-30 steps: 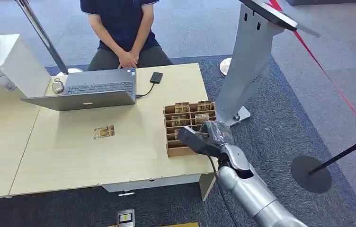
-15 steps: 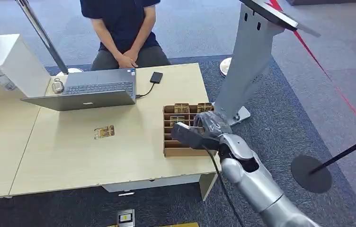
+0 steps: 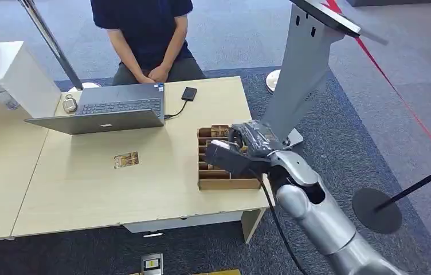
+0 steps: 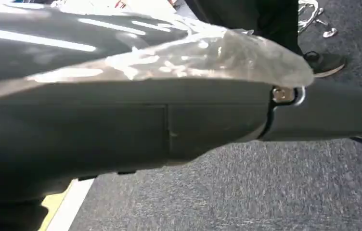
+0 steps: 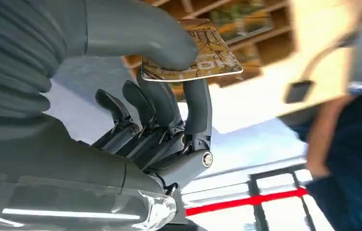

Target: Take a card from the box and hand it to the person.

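The cardboard card box stands on the wooden table at its right end, with cards upright in its slots. My right hand hovers over the box's far right part. In the right wrist view the thumb and a finger of my right hand pinch a yellow-brown printed card, held above the box. The person in a dark shirt sits across the table with hands clasped.
An open laptop sits in front of the person, with a black device cabled beside it. A loose card lies mid-table. A grey kiosk stand rises just right of the box. A white cabinet stands at the left.
My right hand has risen and moved toward the far side of the box, away from its near edge. The person has shifted slightly to the left.
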You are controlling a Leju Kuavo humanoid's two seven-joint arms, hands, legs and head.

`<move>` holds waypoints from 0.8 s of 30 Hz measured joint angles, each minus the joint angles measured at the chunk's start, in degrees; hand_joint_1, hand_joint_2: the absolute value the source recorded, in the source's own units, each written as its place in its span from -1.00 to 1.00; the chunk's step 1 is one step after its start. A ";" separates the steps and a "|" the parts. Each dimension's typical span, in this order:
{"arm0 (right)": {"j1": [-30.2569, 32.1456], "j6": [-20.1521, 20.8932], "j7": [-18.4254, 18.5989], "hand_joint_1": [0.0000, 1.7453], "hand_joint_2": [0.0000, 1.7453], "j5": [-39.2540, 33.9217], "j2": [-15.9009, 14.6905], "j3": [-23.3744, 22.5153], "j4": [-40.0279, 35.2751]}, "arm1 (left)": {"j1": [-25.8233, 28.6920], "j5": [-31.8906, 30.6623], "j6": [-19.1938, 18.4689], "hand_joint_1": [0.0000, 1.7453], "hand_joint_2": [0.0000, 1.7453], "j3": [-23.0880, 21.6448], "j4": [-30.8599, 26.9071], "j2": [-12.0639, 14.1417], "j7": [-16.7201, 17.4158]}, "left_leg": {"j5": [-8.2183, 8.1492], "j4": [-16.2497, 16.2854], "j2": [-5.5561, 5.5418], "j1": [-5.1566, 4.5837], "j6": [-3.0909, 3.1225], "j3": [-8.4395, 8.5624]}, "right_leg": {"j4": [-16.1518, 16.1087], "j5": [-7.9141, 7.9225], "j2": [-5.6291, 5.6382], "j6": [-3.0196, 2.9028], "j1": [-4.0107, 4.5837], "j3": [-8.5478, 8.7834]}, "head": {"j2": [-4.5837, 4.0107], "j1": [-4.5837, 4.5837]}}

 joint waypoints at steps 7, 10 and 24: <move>-4.20 -3.76 -5.44 0.82 1.00 -9.03 1.16 0.13 1.45 | -0.59 -0.98 -0.55 -1.00 -1.00 0.00 0.00 0.17 0.61 | 0.00 0.00 0.00 0.00 0.00 -0.03 | 0.02 0.00 0.00 0.00 0.00 0.01 | 0.00 0.02; -7.15 -5.83 -8.06 0.80 1.00 -12.27 2.82 0.48 5.04 | -1.08 -1.57 -0.94 -1.00 -1.00 0.00 0.00 0.20 1.09 | 0.01 0.00 -0.02 0.01 0.00 -0.04 | 0.03 0.00 0.00 0.00 0.00 0.02 | 0.00 0.02; -16.89 -12.11 -15.08 0.82 1.00 -18.33 13.92 5.16 27.69 | -2.60 -3.87 -2.21 -1.00 -1.00 0.00 0.00 0.17 2.71 | 0.02 -0.02 -0.09 0.04 -0.02 -0.15 | 0.08 -0.01 -0.03 -0.01 0.01 -0.07 | 0.00 0.00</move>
